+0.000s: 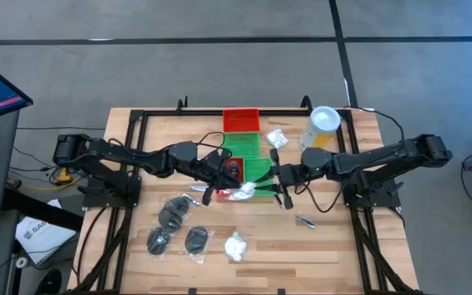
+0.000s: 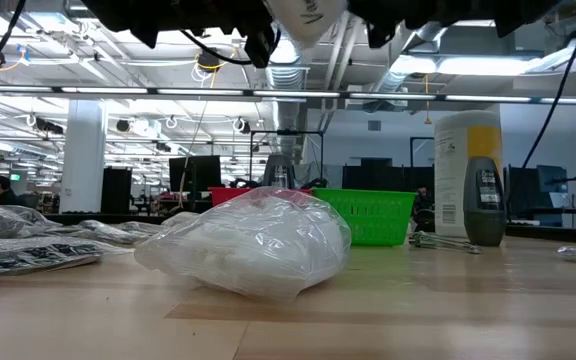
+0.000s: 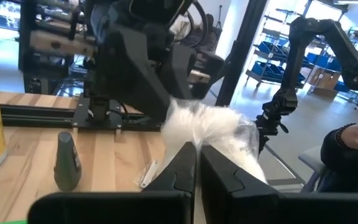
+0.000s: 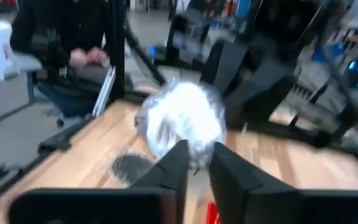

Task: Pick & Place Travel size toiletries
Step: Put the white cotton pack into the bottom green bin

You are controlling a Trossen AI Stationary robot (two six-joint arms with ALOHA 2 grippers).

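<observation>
A clear packet of white puffy lumps [image 1: 242, 192] hangs in the air between both grippers, above the table's middle, just near of the green tray [image 1: 248, 170]. My left gripper [image 1: 224, 191] comes from the left and is shut on it [image 3: 197, 163]. My right gripper [image 1: 269, 188] comes from the right and is closing on it too [image 4: 197, 163]. Other packets lie flat on the table: dark discs [image 1: 174, 215], a second packet of white lumps [image 1: 236, 246] [image 2: 248, 245], and one white packet [image 1: 277, 138] by the canister. My left gripper pinches the clear plastic at one end of the packet [image 3: 196, 142] between its two fingertips, coming level from the table's left. The puffy bulk [image 3: 213, 124] stands out beyond the fingers, lifted clear. My right gripper is closing its fingers on the opposite end of the same packet [image 4: 194, 152], level from the table's right. The packet [image 4: 182, 121] is off the table.
A red tray [image 1: 241, 120] and a green tray [image 1: 242, 147] stand at the far middle. The yellow canister with a white lid [image 1: 322, 127] stands far right, a dark small bottle [image 2: 485, 200] near it. A thin pale item [image 1: 306, 220] lies near right. A black frame rims the table.
</observation>
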